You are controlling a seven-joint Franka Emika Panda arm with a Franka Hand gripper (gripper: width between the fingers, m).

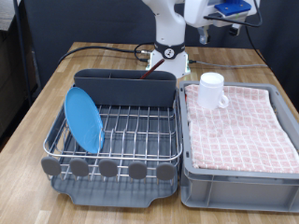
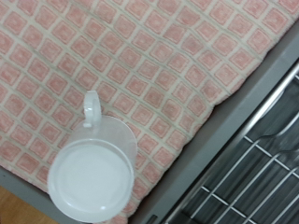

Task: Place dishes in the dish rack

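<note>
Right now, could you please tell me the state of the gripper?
Gripper: fully open. Its wrist camera looks down on the white mug.

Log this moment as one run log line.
blue plate: upright in dish rack | white mug: on checked cloth | pincer: open

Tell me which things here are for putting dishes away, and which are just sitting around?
For the job:
blue plate, standing in the dish rack
white mug, on the pink checked cloth
wooden spoon handle, in the rack's tall end compartment

Just there:
grey bin holding the cloth
wooden table
black cables
</note>
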